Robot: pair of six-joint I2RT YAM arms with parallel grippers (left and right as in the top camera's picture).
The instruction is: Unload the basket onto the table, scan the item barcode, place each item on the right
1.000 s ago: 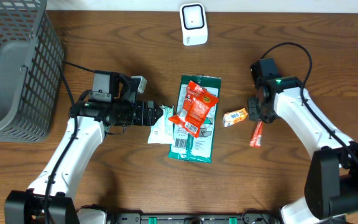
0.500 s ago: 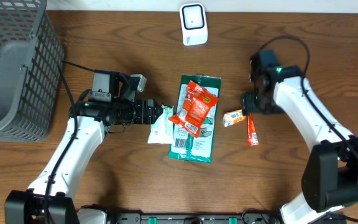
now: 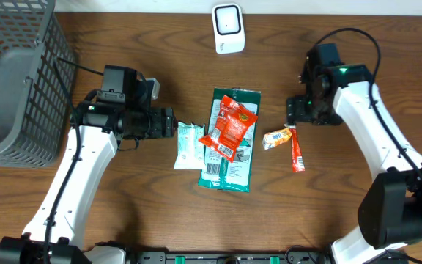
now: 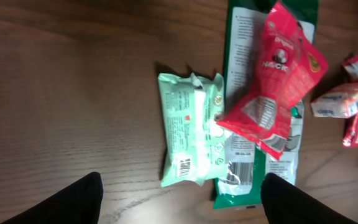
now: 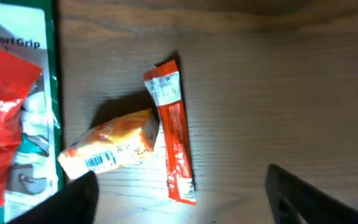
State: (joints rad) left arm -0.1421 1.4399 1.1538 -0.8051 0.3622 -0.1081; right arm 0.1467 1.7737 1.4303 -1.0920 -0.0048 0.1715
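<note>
The white barcode scanner [image 3: 228,28] stands at the table's far edge. A pale green packet [image 3: 187,145] [image 4: 188,127] lies flat, barcode up, just ahead of my open left gripper [image 3: 168,123] [image 4: 182,205], which holds nothing. A red snack bag [image 3: 229,126] [image 4: 278,74] rests on a long dark green pack [image 3: 233,158] [image 4: 253,168]. A red stick sachet [image 3: 297,149] [image 5: 173,134] lies beside an orange packet [image 3: 277,137] [image 5: 110,146]. My right gripper [image 3: 293,117] [image 5: 182,199] hovers open over them, empty.
A grey wire basket [image 3: 17,81] fills the far left corner. Bare wood lies between the basket and the packets, and to the right of the red stick. Cables run over both arms.
My right gripper opened and let go of the red stick, which now lies by the orange packet; the arm drew back toward the far side. My left arm pulled left, off the pale green packet.
</note>
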